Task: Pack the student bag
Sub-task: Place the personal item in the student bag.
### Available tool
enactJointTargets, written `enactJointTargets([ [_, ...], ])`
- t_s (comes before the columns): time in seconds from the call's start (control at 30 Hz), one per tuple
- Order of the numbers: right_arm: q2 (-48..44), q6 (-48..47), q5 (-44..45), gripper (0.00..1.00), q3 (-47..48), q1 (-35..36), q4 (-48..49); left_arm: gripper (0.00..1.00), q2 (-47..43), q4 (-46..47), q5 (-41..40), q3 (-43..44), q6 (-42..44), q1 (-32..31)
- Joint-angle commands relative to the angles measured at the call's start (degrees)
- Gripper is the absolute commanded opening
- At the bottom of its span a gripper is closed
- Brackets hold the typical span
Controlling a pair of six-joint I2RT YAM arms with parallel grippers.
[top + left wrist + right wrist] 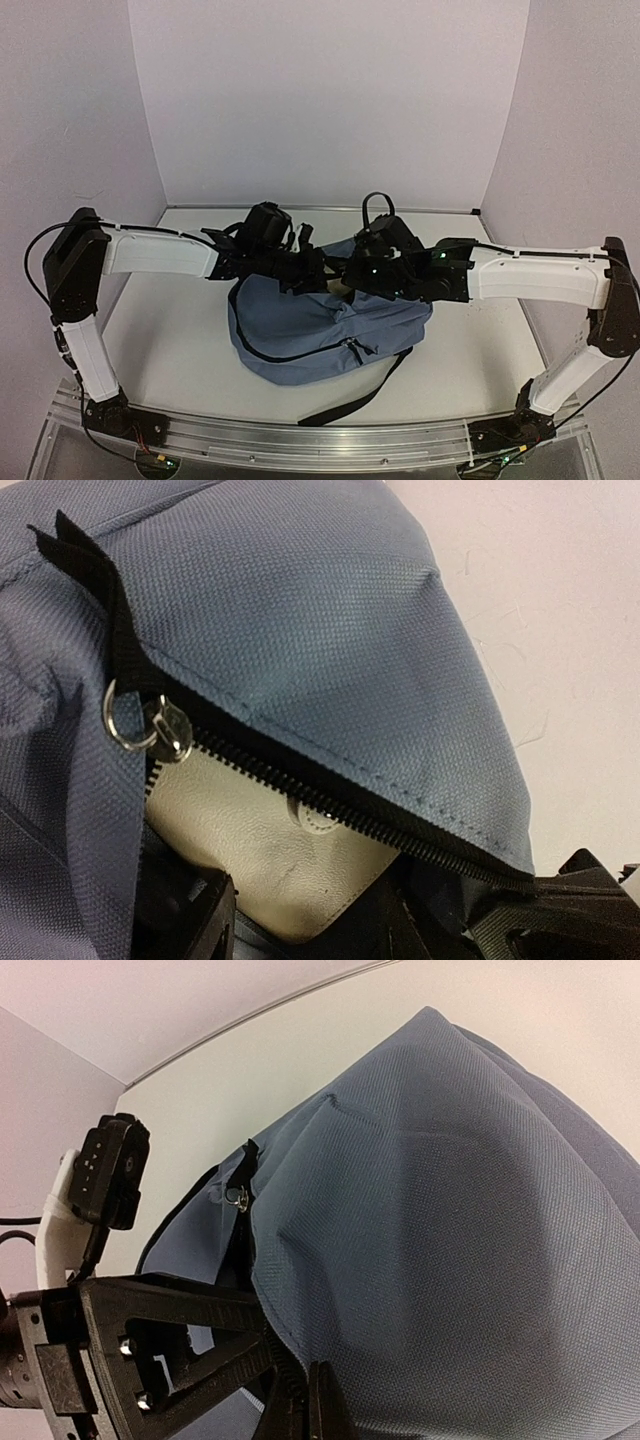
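Observation:
The student bag (320, 330) lies in the middle of the table, dusty blue, with its top opening toward the two grippers. My right gripper (305, 1405) is shut on the zipper edge of the bag (450, 1210) and holds the flap up; in the top view it (352, 272) sits at the opening. My left gripper (350, 920) is at the mouth of the bag (330, 610), jaws apart. A cream leather case (260, 850) with a snap button lies between them, partly under the black zipper. The metal zipper pull (165, 725) sits at the zipper's end.
A black shoulder strap (350, 395) trails from the bag toward the table's front edge. Pale walls close the white table (170, 340) at the back and on both sides. The left arm's wrist (100, 1170) stands close beside the right gripper.

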Motion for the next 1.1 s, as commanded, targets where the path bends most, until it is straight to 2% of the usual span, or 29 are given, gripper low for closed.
enactJointTargets([
  [0.0,-2.87,0.09,1.58,0.00,0.38,0.40,3.35,0.47,2.71,-3.48,-0.41,4.66,2.29,-0.66],
  [0.17,-2.21,0.04,0.94,0.00,-0.08,0.41,3.34,0.47,3.27,-1.80,-0.49,5.27,3.67,-1.44],
  [0.33,-2.67,0.87,-0.50,0.00,-2.76,0.41,3.35,0.49,-4.49,-1.87,-6.62,0.35,6.03,-1.51],
  [0.67,-2.03,-4.02,-10.75,0.00,-5.93,1.17,3.92,0.67,-19.52,-13.36,-14.34,-4.76,9.27,-0.81],
  [0.9,1.74,-4.63,-15.43,0.01,-6.91,2.72,3.94,0.76,-22.09,-15.74,-12.11,-5.10,8.64,3.30],
  [1.07,4.57,-2.97,-16.07,0.10,-7.28,2.94,3.88,0.78,-22.59,-14.20,-8.59,-6.32,7.49,5.56],
])
